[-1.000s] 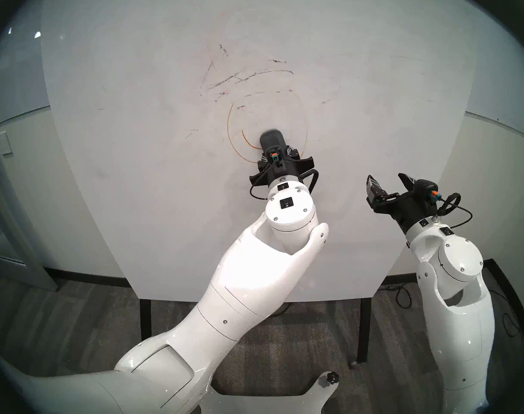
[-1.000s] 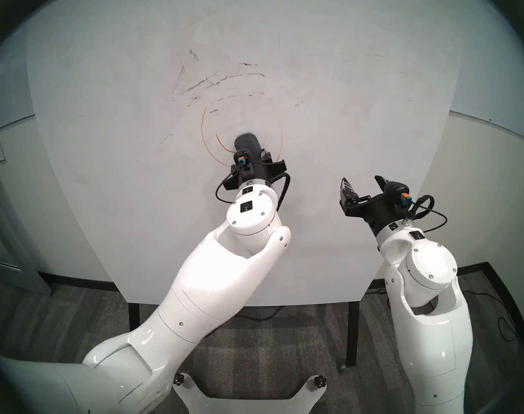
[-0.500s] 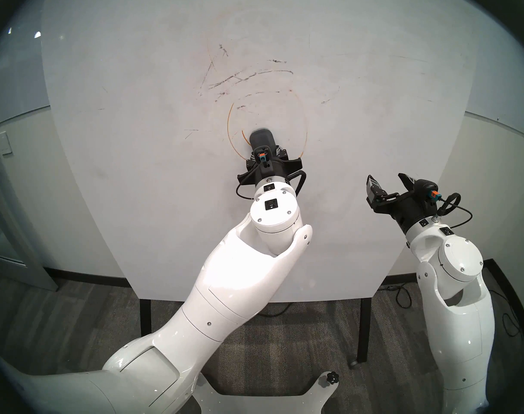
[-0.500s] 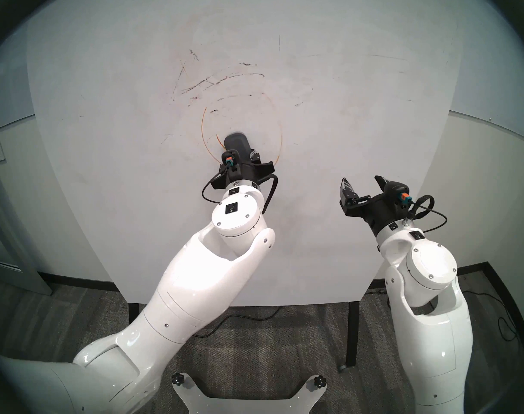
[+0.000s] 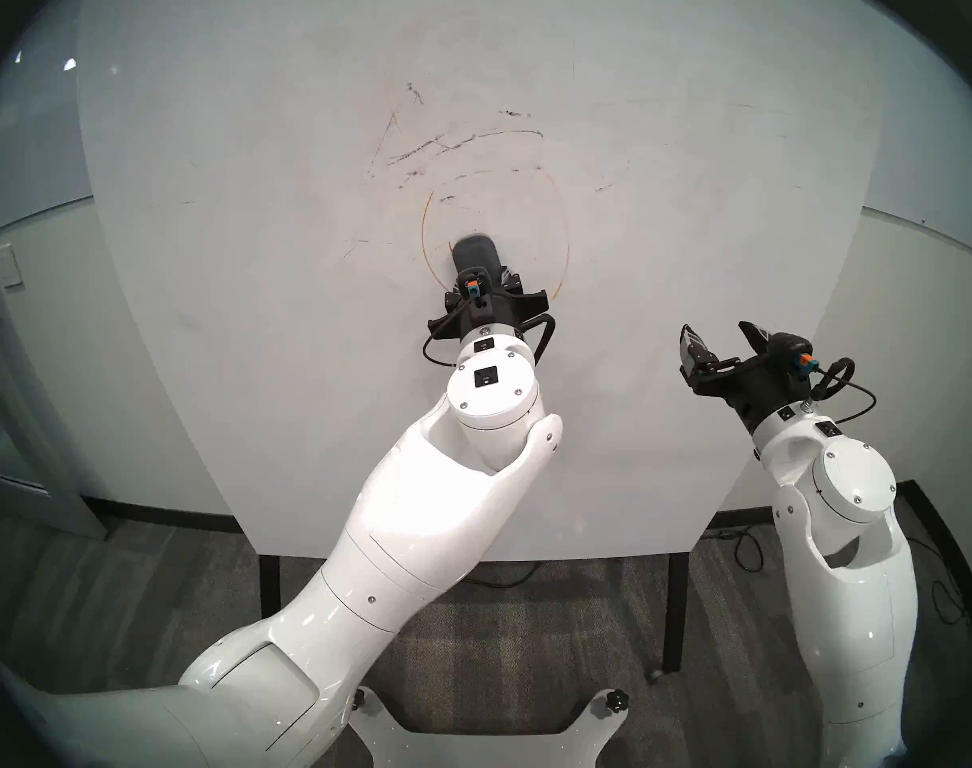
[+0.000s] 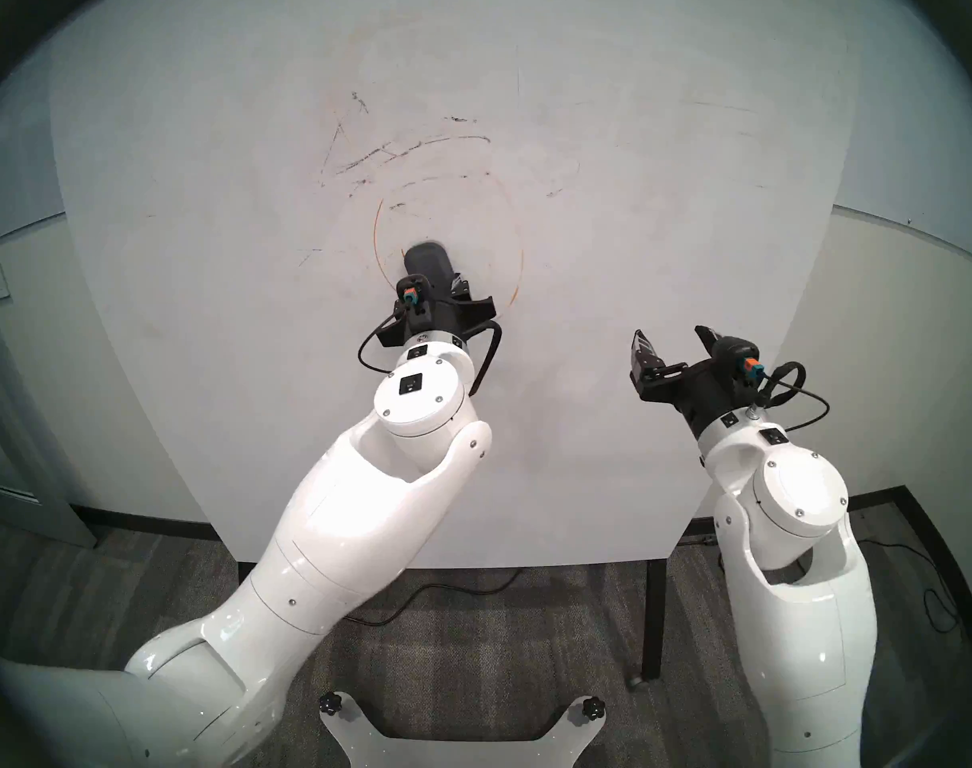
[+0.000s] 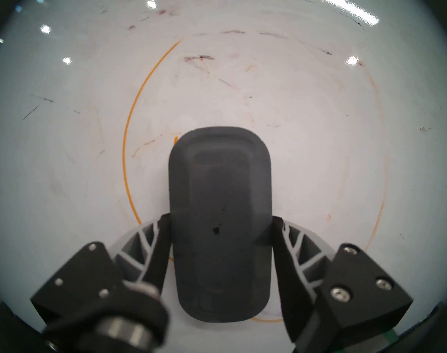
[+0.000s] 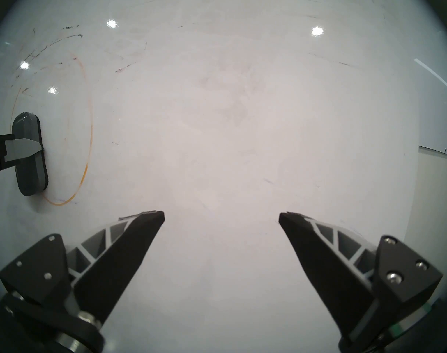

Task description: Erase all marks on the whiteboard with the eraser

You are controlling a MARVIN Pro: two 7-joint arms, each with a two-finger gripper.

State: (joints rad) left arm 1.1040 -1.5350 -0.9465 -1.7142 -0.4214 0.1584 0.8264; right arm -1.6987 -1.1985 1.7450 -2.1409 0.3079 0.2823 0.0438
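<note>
Left pincer (image 7: pixel 218 232) was clamped on the eraser (image 7: pixel 219 217), fingers (image 7: pixel 161 245) pressing its long sides. Eraser stood upright, felt face flat against the whiteboard (image 5: pixel 251 362), inside the orange oval outline (image 7: pixel 126 151), nearer the outline's left arc. Scratchy black-grey streaks (image 5: pixel 461 140) lay above the outline; its right arc looked fainter. Right pincer (image 8: pixel 221 217) was spread wide and empty, well right of the outline, facing bare board.
</note>
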